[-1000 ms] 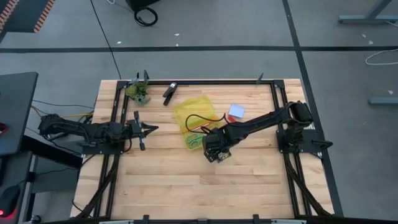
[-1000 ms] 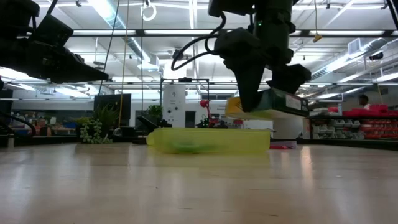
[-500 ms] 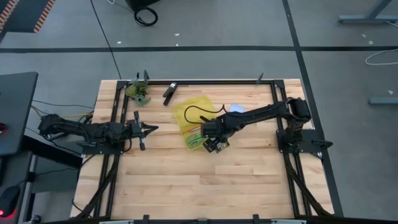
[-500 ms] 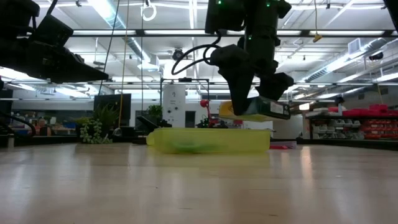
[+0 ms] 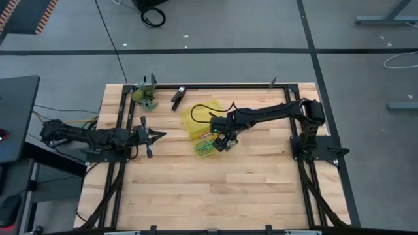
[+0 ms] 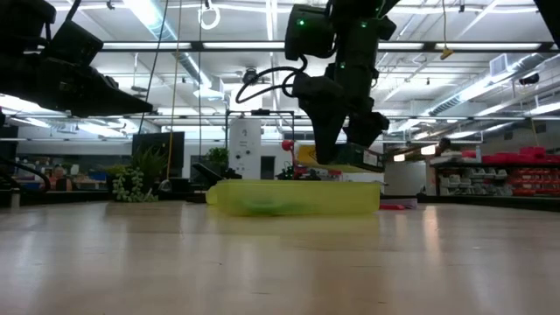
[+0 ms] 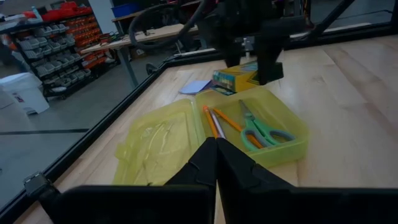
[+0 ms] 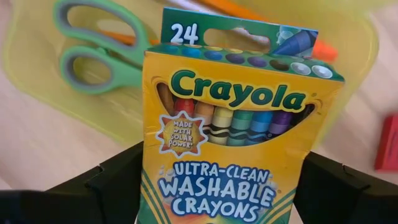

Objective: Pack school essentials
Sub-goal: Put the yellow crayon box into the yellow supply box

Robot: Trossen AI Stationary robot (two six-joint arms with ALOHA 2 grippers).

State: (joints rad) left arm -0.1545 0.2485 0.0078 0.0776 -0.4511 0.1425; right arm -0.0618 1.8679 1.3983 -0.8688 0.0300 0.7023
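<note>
Two pencils [image 7: 214,121] and scissors [image 7: 261,132] are lying in the yellow case [image 7: 292,146] beneath the right hand [image 5: 224,141], which is grasping the crayon box [image 8: 230,137]; left hand [image 5: 159,134] is waiting clenched.

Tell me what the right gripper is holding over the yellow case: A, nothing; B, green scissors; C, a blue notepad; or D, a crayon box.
D: the right gripper clamps the crayon box between its fingers above the yellow case, while the green-handled scissors already lie inside.
</note>
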